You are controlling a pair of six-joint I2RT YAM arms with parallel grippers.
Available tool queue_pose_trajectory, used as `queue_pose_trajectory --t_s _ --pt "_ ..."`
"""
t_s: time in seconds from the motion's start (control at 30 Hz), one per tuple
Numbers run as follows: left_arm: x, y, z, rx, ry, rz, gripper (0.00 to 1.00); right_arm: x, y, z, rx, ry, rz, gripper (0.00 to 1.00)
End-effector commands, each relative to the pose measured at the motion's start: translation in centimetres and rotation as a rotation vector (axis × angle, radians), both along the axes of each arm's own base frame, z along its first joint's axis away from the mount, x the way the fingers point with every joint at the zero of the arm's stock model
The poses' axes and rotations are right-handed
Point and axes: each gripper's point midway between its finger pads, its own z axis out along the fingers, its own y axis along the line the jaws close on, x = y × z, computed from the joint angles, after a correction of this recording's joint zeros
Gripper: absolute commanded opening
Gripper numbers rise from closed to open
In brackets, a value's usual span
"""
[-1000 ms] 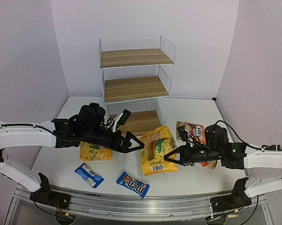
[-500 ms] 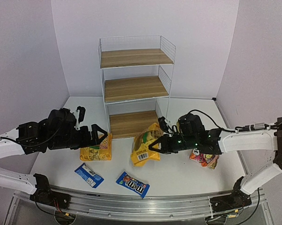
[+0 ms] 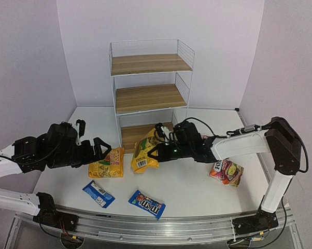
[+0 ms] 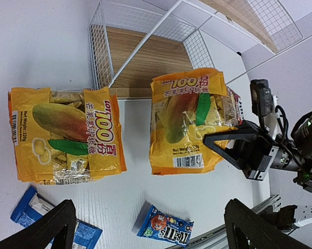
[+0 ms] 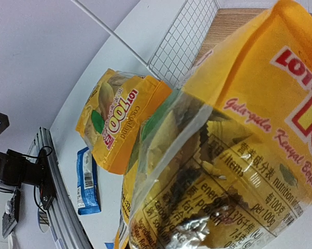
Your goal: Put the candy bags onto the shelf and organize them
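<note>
My right gripper is shut on a large yellow-orange candy bag, which hangs lifted just in front of the shelf's bottom board. That bag fills the right wrist view and hides the fingers. A second yellow-orange bag lies flat to its left, and my left gripper hovers open beside it, holding nothing. Two small blue packets lie near the front edge. A red-pink bag lies at the right.
The shelf's top and middle boards carry nothing. Its white wire side panel stands close behind the lying yellow bag. A metal rail runs along the table's near edge.
My right arm has carried the yellow-orange bag left and back, from mid-table to the front of the bottom board. The left arm has drawn back to the left, still open.
</note>
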Motion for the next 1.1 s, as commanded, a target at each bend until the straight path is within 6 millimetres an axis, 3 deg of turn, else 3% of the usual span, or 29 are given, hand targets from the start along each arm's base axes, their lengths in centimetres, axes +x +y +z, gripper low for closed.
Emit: queue_pose_trajectory --t_s 0.0,0.4,0.57,0.77,1.07 --pt "0.4 0.2 0.1 -0.006 -0.017 0.024 1.00 3.7 2.6 7.5 0.178 -0.247 0.013 0.00" --pt "0.7 -0.3 0.7 -0.023 -0.046 0.011 1.00 8.1 3.0 6.3 0.215 -0.250 -0.006 0.00" --pt "0.8 -0.7 0.5 -0.021 -0.046 0.006 1.00 9.8 2.3 4.7 0.190 -0.246 -0.035 0.00" --pt "1.0 -1.2 0.3 -0.018 -0.041 -0.002 1.00 11.1 0.6 2.3 0.148 -0.211 -0.093 0.01" --pt "1.0 -1.6 0.4 -0.023 -0.034 -0.009 1.00 12.2 -3.3 -2.0 0.041 -0.125 -0.212 0.18"
